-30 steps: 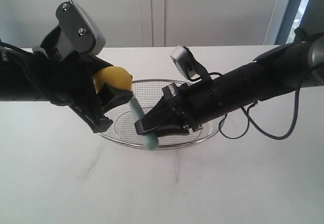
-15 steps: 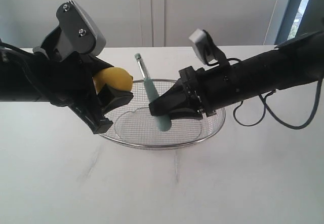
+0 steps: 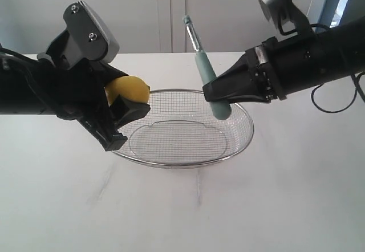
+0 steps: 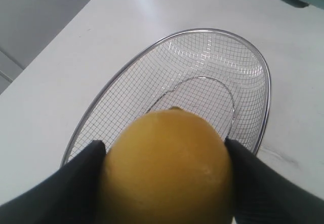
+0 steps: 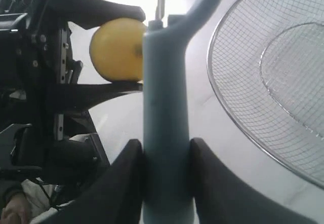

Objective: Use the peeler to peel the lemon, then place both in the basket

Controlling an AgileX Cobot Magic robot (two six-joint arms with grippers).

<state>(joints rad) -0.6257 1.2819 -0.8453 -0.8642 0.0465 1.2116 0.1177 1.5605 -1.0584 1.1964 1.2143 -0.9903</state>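
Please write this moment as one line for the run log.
left gripper: shut on lemon, in air | right gripper: shut on peeler, blade up | lemon, peeler: apart | basket: empty

Black left arm [image 3: 34, 95] and right arm [image 3: 325, 52], each with a grey camera housing [image 3: 91, 29]; a black cable [image 3: 336, 112] loops off the right.

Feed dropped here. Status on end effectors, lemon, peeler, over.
Left end effector shut on lemon, above basket edge. Right end effector shut on peeler, blade up, apart from lemon. Nothing between them; basket holds nothing.
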